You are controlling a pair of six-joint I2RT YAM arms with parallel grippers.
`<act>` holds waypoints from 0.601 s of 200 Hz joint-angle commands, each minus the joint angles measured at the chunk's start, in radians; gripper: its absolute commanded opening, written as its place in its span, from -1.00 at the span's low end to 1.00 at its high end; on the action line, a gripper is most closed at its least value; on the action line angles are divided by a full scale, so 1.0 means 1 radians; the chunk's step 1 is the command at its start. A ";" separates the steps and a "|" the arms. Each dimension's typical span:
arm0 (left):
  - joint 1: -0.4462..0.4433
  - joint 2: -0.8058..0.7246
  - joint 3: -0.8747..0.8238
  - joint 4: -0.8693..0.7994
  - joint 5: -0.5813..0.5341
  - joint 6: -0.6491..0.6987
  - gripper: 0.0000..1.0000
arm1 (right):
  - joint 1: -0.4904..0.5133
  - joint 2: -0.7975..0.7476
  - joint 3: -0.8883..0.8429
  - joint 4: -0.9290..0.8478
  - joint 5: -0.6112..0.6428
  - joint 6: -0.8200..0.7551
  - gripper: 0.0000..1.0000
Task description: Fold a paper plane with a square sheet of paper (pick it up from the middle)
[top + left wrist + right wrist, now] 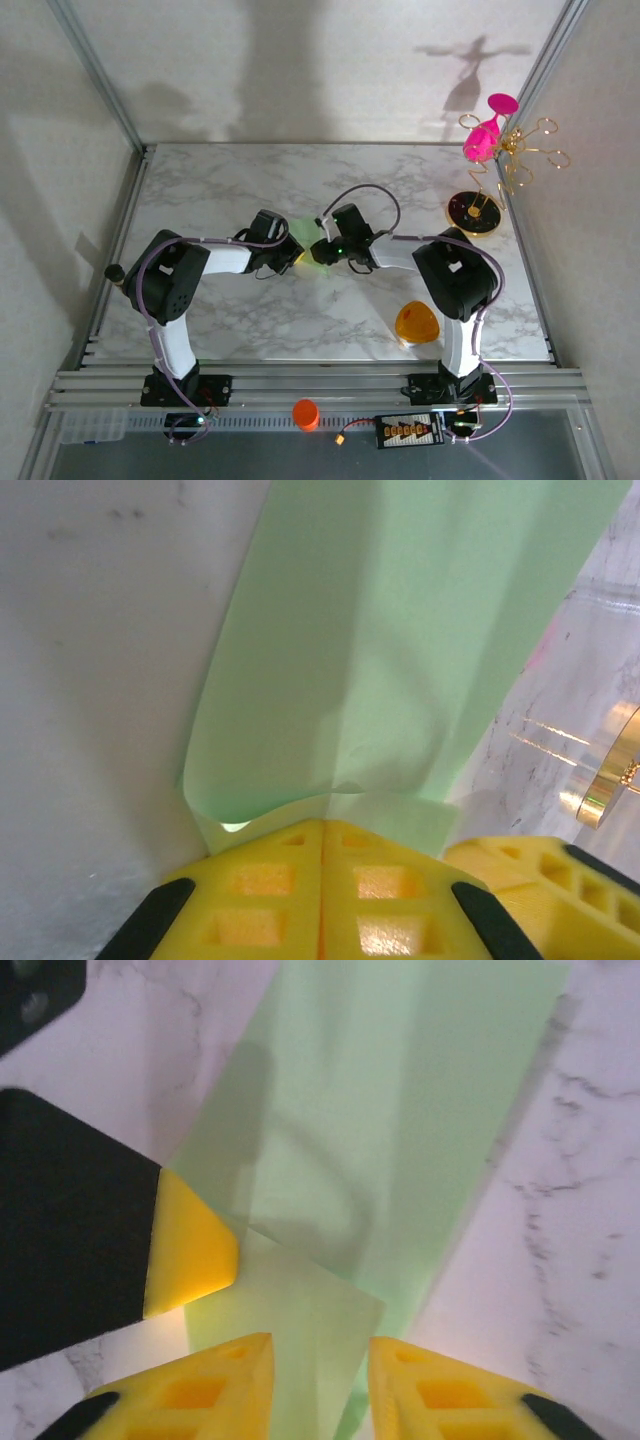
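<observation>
The square sheet of paper (pixel 304 236), pale green, is folded into a long band with lengthwise creases (pixel 390 1130) and lies on the table's middle. Whether it has a plane's point I cannot tell. My left gripper (pixel 322 825) is shut on its near end, yellow pads pressed together with the paper (pixel 390 650) running out of them. My right gripper (pixel 320 1352) faces it from the other side, open, with a folded flap of the paper lying in the gap between its fingers. The left gripper's yellow fingertip (pixel 192 1250) touches the band at the left of the right wrist view.
An orange rounded-triangle object (pixel 417 323) lies near the right arm's base. At the back right, a gold wire stand (pixel 520 150) on a black disc (pixel 474 212) holds a pink glass (pixel 486 138). An orange cup (pixel 306 413) sits on the front rail. Frame posts and walls close in the table (pixel 220 190).
</observation>
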 commanded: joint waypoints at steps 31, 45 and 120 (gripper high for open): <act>-0.008 0.054 0.004 -0.114 -0.059 0.016 -0.90 | -0.039 -0.097 0.023 -0.094 -0.119 0.109 -0.34; -0.008 0.058 0.009 -0.113 -0.054 0.020 -0.90 | -0.039 -0.085 0.026 -0.117 -0.191 0.101 -0.42; -0.011 0.070 0.043 -0.171 -0.052 0.069 -0.88 | -0.020 0.025 0.076 -0.170 -0.354 0.067 -0.81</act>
